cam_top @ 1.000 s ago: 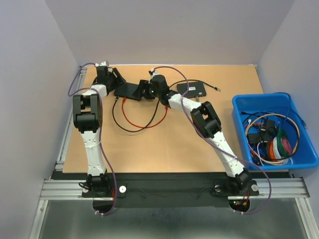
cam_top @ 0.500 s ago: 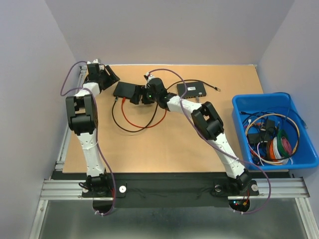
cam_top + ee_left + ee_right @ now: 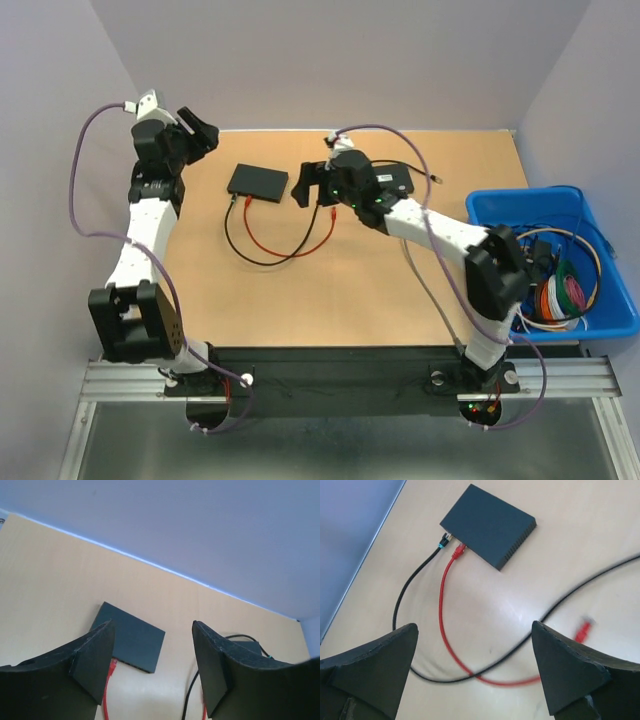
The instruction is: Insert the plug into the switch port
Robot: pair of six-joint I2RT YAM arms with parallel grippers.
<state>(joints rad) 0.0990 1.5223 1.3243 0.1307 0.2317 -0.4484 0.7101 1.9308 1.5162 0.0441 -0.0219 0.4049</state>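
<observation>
Sitting plugged into the black switch [image 3: 488,524] on the table [image 3: 350,290], the red plug [image 3: 457,551] neighbours a black plug [image 3: 443,541]. The right gripper [image 3: 474,627] hovers above, spread wide and empty. The left gripper [image 3: 152,630] is likewise released, grasping nothing.

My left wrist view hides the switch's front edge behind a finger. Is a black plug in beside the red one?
Observer: Yes. A black plug sits beside the red plug, both against the switch.
Operator: Where's the red cable's other end?
Observer: Its free plug lies loose on the table, unheld.
</observation>
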